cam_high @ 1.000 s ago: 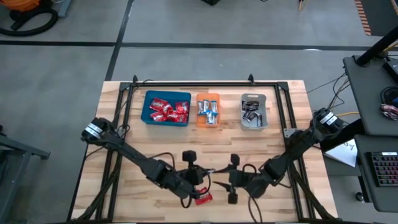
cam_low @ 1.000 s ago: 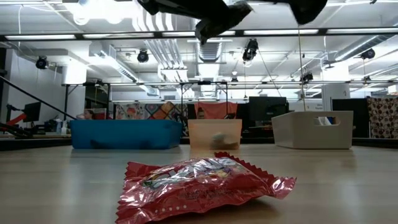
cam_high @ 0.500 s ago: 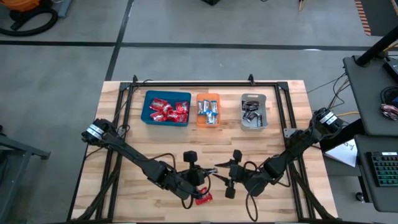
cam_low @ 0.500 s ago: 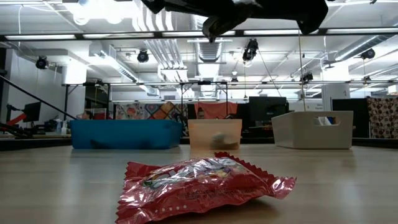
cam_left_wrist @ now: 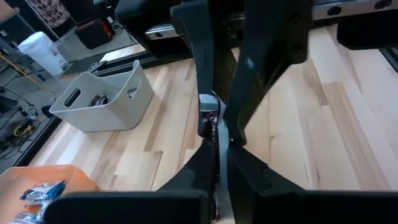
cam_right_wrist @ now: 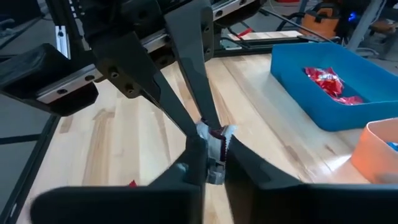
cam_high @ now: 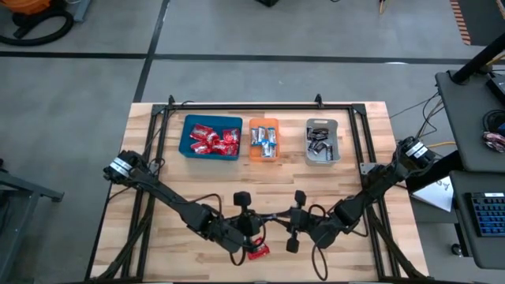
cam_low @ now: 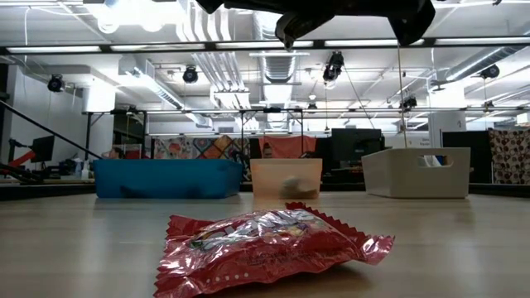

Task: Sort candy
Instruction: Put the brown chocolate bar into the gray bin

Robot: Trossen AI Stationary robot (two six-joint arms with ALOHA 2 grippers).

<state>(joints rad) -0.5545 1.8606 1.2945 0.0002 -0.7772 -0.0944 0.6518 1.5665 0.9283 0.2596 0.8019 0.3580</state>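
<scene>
A small candy (cam_right_wrist: 214, 133) in a dark and white wrapper hangs in the air over the near middle of the table. My left gripper (cam_high: 267, 218) and my right gripper (cam_high: 278, 217) meet tip to tip there, both shut on it. A shiny red candy (cam_low: 265, 242) lies flat on the wood just nearer than the grippers, also seen in the high view as the red candy (cam_high: 257, 252). No gripper touches it. The low view shows only the dark undersides of the arms at its top edge. My left gripper pinches one end of the candy (cam_left_wrist: 208, 117) between its two fingertips, coming from the table's left and slanting slightly down. The candy is clear of the table. My right gripper pinches the candy's other end, its crinkled white wrapper end (cam_right_wrist: 219, 132), between its two fingertips. It comes from the table's right, slanting slightly down, facing the left fingers. The candy hangs between the two grippers, off the wood.
Three trays stand in a row at the far side: a blue tray (cam_high: 189, 140) with red candies, an orange tray (cam_high: 264, 124) with blue-and-white ones, a grey tray (cam_high: 323, 162) with dark ones. A black frame rail runs behind them. Bare wood lies between trays and grippers.
My right gripper has edged toward the table's far side, up to the left gripper's tips, and has shut on the candy that the left gripper holds. The left gripper and the red candy on the table have stayed where they were.
</scene>
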